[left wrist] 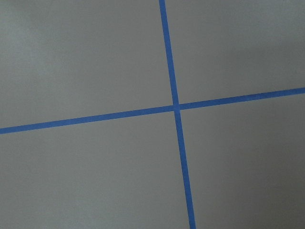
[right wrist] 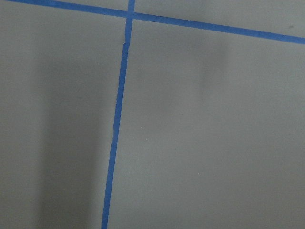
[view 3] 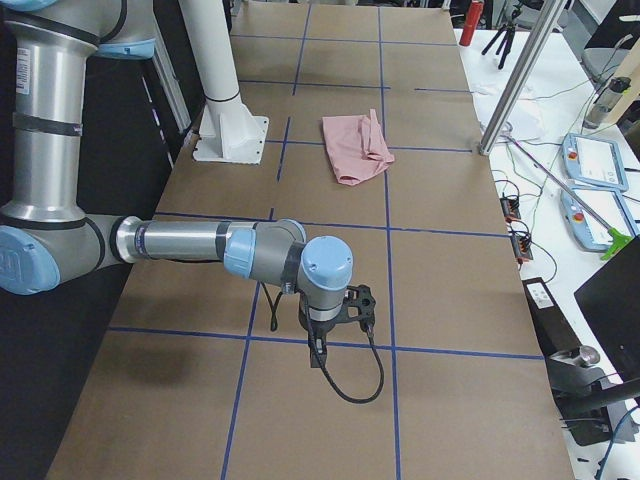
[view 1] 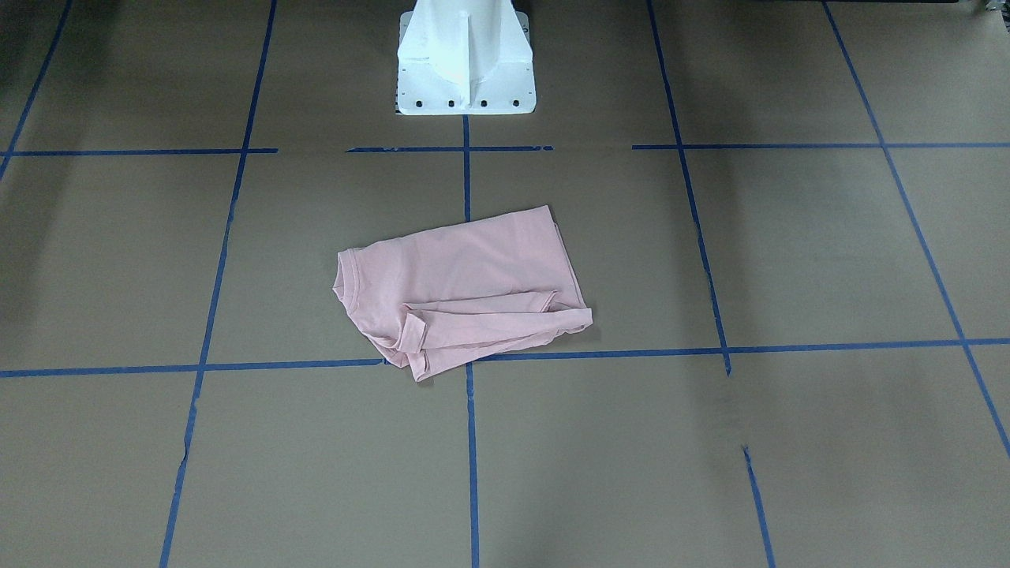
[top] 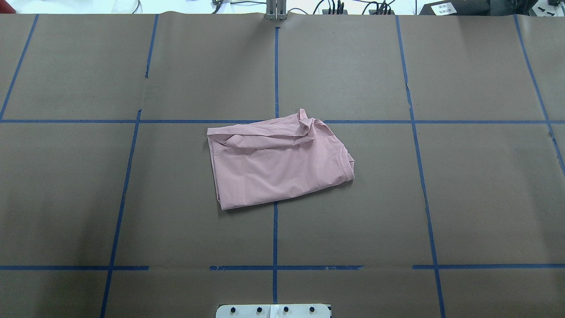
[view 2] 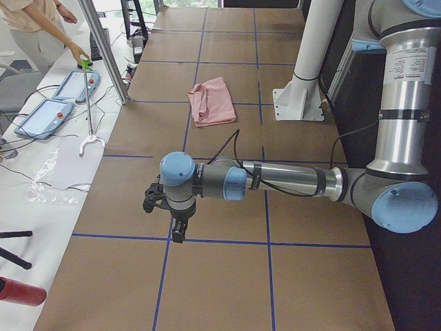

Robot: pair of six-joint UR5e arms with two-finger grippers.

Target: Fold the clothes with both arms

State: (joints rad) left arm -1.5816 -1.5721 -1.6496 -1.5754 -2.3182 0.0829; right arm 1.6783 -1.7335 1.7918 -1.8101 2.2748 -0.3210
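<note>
On brown paper [top: 441,198]; pink T-shirt [top: 278,168], rumpled rectangle

Front-facing and overhead views look steeply down from opposite sides, both showing the pink T-shirt [view 1: 465,292]. Side views look lengthwise from either end. Wrist cameras face the taped surface [left wrist: 71,57] closely.

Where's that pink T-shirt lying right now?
In the overhead view the pink T-shirt lies folded near the middle of the table, over a blue tape line, straight ahead of the white pedestal base.

Blue-taped table [top: 66,198], white pedestal [view 1: 465,63]
</note>
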